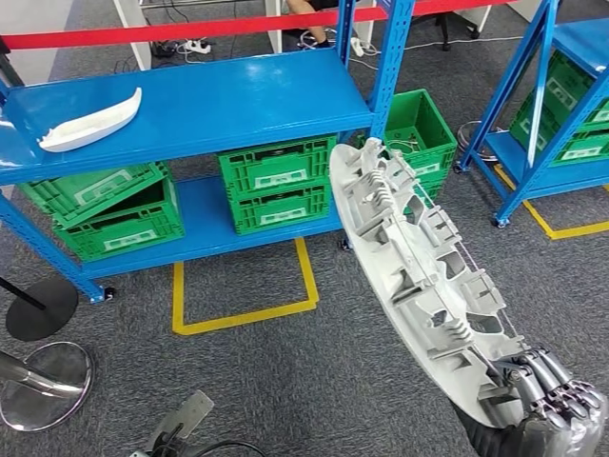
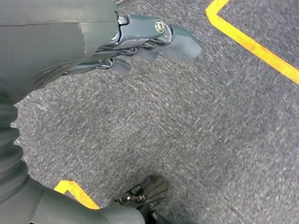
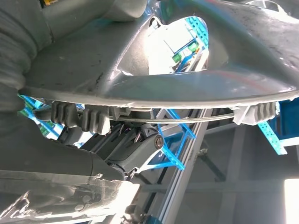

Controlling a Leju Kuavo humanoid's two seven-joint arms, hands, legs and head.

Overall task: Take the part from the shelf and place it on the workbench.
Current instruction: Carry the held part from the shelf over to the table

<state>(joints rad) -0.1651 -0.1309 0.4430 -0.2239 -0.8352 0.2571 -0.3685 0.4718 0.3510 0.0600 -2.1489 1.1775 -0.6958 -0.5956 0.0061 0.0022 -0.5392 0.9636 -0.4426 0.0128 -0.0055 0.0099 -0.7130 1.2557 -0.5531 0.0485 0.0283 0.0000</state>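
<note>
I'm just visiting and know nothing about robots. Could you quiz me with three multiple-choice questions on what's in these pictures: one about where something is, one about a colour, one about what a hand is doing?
1. Where does the white curved part lie?
A. On the top shelf board
B. In a crate
C. On the floor

2. What colour are the crates under the shelf?
A. Red
B. Green
C. Yellow

3. What is the right hand doing?
A. Hanging empty
B. Pressing a crate
C. Holding a long grey ribbed part

Answers: 1 A, it rests on the blue board. 2 B, all are green. 3 C, its fingers grip the part's lower end.
</note>
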